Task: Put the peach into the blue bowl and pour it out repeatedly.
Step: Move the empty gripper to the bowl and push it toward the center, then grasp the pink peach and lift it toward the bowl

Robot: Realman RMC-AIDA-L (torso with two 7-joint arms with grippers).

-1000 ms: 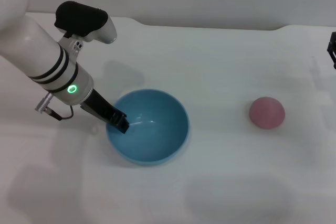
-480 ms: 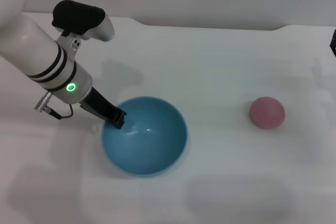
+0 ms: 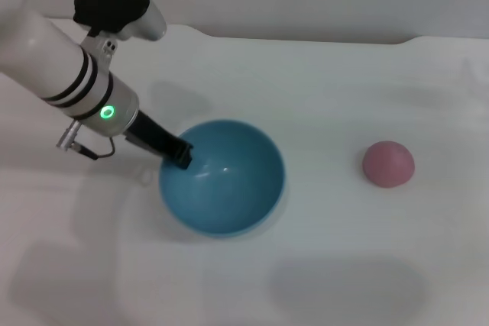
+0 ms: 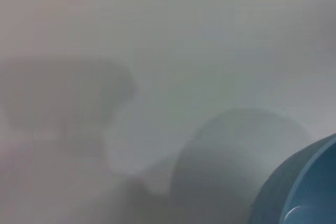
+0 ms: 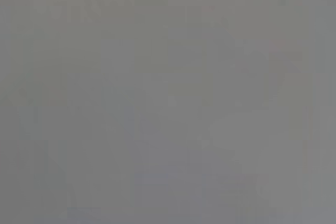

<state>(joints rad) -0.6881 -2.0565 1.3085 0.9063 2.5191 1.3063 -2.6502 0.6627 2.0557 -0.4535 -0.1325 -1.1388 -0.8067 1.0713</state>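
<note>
The blue bowl [image 3: 225, 181] sits left of centre on the white table, its glossy inside empty. My left gripper [image 3: 182, 155] is shut on the bowl's left rim, its dark fingers reaching down from the white arm at the upper left. An edge of the blue bowl [image 4: 302, 192] also shows in the left wrist view. The peach [image 3: 388, 163], a small matte pink ball, rests alone on the table to the right, well apart from the bowl. My right gripper is out of view now.
The white table [image 3: 321, 97] stretches around the bowl and the peach, with its back edge against a pale wall. The right wrist view shows only a plain grey surface.
My left gripper has shifted the bowl slightly right and back, and its tilt has changed. The peach has stayed put. The right gripper's dark tip has left the right edge.
</note>
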